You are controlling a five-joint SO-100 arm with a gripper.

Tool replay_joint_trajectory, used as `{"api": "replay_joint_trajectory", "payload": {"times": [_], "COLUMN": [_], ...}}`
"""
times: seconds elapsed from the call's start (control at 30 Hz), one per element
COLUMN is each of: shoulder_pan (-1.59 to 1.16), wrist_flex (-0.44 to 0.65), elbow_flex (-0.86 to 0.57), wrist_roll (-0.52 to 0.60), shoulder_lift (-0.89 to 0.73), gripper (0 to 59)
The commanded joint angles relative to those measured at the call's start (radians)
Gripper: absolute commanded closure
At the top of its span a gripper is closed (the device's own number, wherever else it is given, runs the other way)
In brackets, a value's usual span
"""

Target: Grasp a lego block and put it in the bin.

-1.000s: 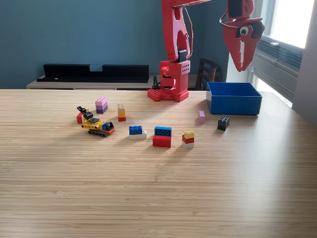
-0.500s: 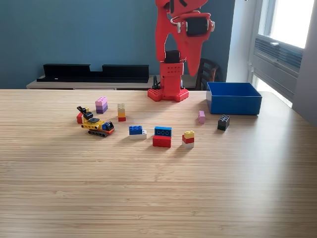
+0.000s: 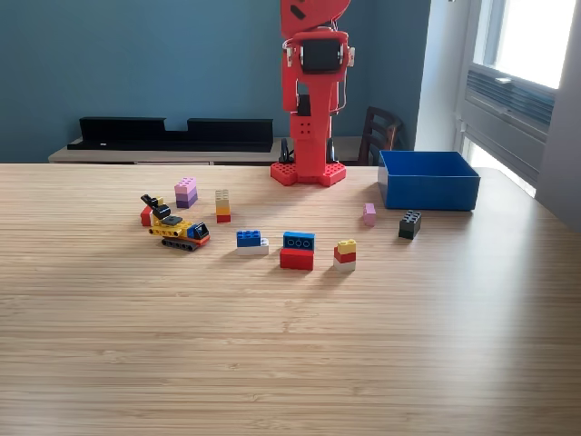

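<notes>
Lego blocks (image 3: 298,251), studded plastic, dot the wood-grain table (image 3: 290,363); gripper (image 3: 313,14) state unclear, in front of the arm's base.

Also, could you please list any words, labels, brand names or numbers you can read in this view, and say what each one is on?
None: no text can be read anywhere in the exterior view.
The red arm shows no label or brand mark.
The blue bin has plain walls.
The lego blocks, such as the black block and the small yellow vehicle, are too small to show any stud lettering.
The arm's fingers are in view.
</notes>
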Motion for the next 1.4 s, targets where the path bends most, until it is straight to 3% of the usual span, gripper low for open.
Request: {"api": "replay_joint_trajectory", "payload": {"times": [0.03, 0.3, 0.77, 1.07, 1.23, 1.4], "shoulder_pan": [0.048, 0.080, -0.410, -0.591, -0.588, -0.588], "wrist_flex": [-0.058, -0.225, -0.233, -0.249, -0.252, -0.252], "elbow_flex": [0.031, 0.155, 0.230, 0.261, 0.239, 0.215], "wrist_roll": [-0.018, -0.080, -0.084, -0.167, -0.229, -0.270], "shoulder_lift": [0.071, 0.071, 0.071, 0.069, 0.064, 0.063], "gripper": [58.5, 58.5, 58.5, 58.4, 37.1, 30.6]}}
